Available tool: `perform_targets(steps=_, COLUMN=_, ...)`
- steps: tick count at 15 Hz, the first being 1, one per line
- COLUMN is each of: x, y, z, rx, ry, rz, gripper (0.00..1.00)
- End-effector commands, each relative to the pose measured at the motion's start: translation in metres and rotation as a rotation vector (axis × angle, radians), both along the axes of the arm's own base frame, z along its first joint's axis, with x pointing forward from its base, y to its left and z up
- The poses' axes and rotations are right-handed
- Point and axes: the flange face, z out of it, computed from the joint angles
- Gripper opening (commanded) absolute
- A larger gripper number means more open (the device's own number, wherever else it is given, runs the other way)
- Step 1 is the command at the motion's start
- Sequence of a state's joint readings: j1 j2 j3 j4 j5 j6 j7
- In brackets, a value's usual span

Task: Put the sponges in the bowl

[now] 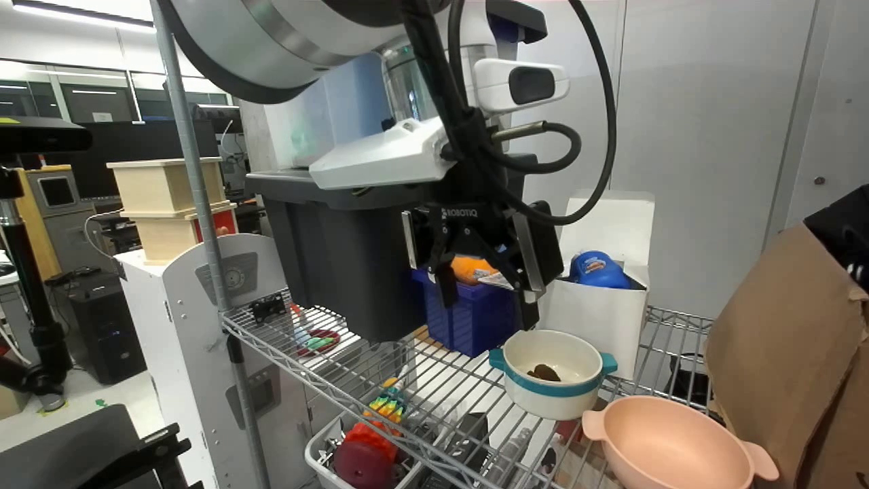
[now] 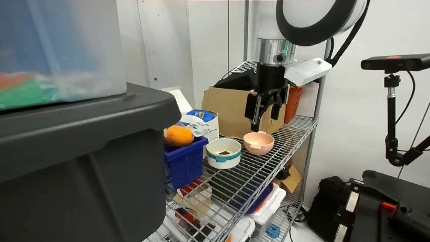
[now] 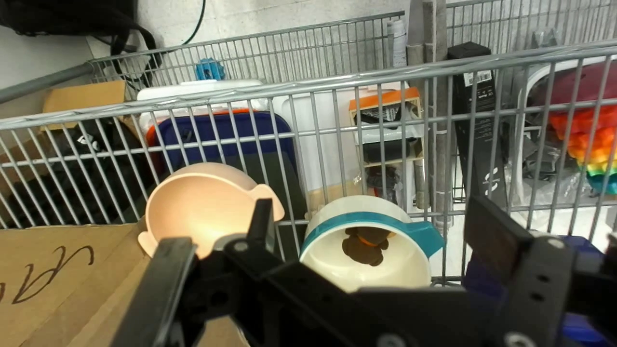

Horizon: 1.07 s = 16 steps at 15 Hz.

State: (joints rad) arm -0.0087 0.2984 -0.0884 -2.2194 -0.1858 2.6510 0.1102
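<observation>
The wire shelf [image 3: 308,86] bears everything the job calls for. On it stands the blue bin [image 2: 185,168], from which the pick has to be made. The peach bowl [image 1: 672,435] stands well apart from that bin, and no sponge shows inside it. Between the two is the cream bowl [image 1: 543,402] with its teal band; it holds no sponge that can be told as such. The task sentence does not settle which bowl is meant. The gripper [image 1: 487,309] hangs above the bowls, its fingers spread wide with nothing between them. The sponges [image 2: 178,136] are in the blue bin, the orange one rising above the rim; any beneath cannot be made out. So the placing seems wholly undone: reach, grasp, carry and release all appear to be left. Beside the orange one sits the barcode tag [image 2: 199,128]. A small brown object [image 3: 365,248] lies in the cream bowl.
</observation>
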Motion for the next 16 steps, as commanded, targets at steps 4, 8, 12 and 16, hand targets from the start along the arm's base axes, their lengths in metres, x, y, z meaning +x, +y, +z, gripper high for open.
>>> perform_targets(steps=4, x=0.029, y=0.025, z=-0.004, rx=-0.007, ry=-0.024, rz=0.038, gripper=1.0)
perform_targets(steps=8, x=0.047, y=0.042, z=-0.006, rx=-0.019, ry=-0.048, rz=0.068, gripper=1.0)
perform_targets(steps=12, x=0.062, y=0.057, z=-0.013, rx=-0.027, ry=-0.061, rz=0.083, gripper=1.0)
perform_targets(steps=16, x=0.08, y=0.056, z=-0.017, rx=-0.032, ry=-0.082, rz=0.067, gripper=1.0)
